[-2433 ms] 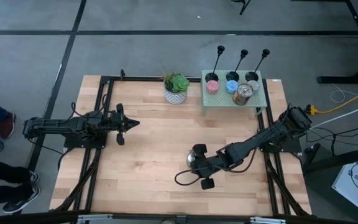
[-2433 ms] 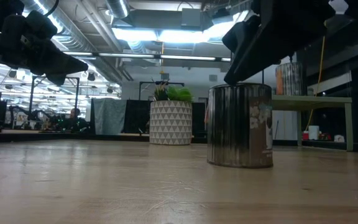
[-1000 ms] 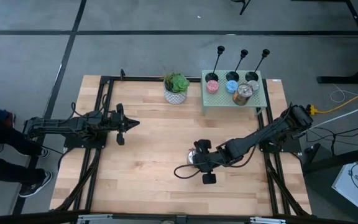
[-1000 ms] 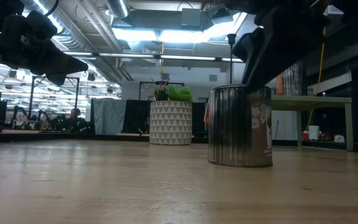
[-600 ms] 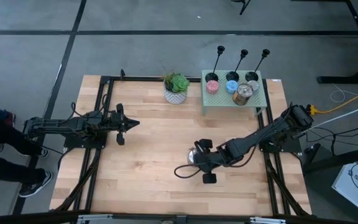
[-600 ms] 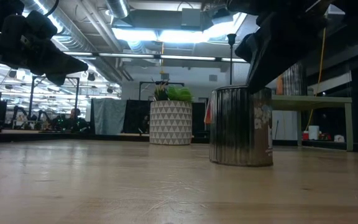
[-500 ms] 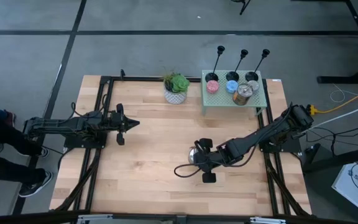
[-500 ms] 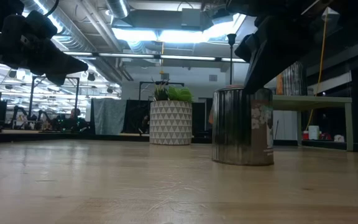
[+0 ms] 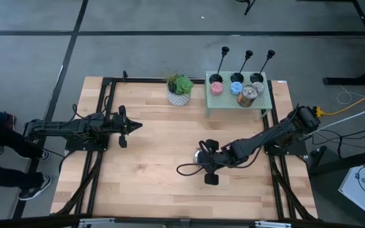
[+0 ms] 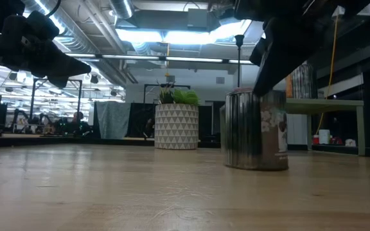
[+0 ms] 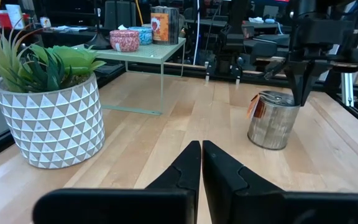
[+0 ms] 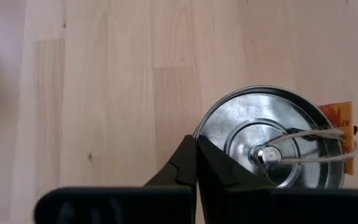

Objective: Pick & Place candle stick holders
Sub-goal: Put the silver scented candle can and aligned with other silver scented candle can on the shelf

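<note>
Right pincer (image 12: 196,144) closed at silver tin (image 12: 272,137) rim.

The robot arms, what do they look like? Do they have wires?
Both are dark, thin and jointed. The left end effector has two black, flat fingers tapering to points. So does the right end effector. A black cable loops beside the right one.

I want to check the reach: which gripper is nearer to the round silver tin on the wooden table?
Right. The right gripper is at the round silver tin's rim; the left gripper waits far across the table.
</note>
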`<action>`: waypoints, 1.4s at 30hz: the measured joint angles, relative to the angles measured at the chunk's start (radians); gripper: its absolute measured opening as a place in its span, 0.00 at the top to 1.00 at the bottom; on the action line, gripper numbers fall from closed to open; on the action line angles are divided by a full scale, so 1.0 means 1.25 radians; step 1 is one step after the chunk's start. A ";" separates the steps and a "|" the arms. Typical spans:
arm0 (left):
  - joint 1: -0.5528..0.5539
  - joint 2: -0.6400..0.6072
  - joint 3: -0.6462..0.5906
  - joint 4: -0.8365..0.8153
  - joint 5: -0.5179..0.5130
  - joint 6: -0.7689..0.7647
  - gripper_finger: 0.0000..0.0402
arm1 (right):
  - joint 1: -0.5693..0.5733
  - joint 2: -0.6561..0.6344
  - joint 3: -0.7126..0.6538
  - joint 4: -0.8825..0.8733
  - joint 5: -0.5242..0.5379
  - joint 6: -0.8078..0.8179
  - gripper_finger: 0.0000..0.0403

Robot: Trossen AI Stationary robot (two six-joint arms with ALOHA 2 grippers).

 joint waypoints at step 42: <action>0.000 0.000 0.000 0.000 0.000 0.000 0.98 | -0.038 -0.130 0.403 -0.546 0.067 0.001 1.00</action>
